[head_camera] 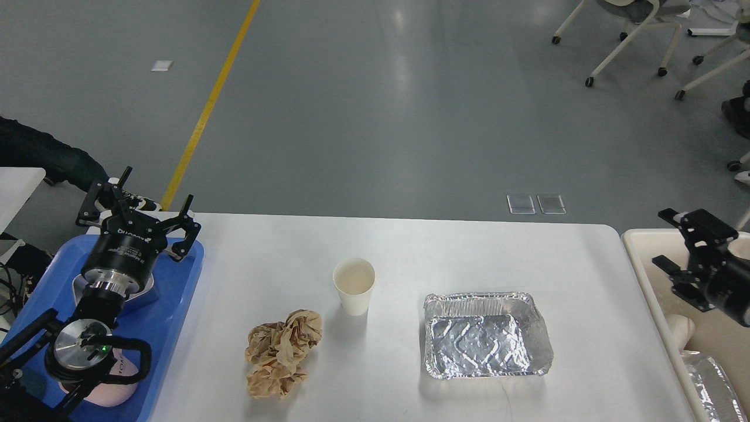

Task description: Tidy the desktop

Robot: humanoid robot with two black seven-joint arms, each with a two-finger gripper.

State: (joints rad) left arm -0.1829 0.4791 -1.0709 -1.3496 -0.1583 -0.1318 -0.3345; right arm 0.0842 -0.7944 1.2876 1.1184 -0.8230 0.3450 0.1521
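Note:
The white desktop [410, 246] holds a white paper cup [353, 286] standing upright at the centre. A crumpled brown paper wad [282, 351] lies in front of the cup to its left, and an empty foil tray [486, 343] lies to its right. My left gripper [142, 204] is open and empty above the far end of the blue tray [173, 305]. My right gripper [668, 239] is open and empty, above the cream bin [641, 264] past the table's right edge. Neither gripper touches the cup, paper or foil tray.
On the blue tray a pink mug [120, 390] and a steel box [147, 283] are mostly hidden by my left arm. The cream bin holds crumpled foil [712, 381] and a pale object [679, 325]. Office chairs stand far back right.

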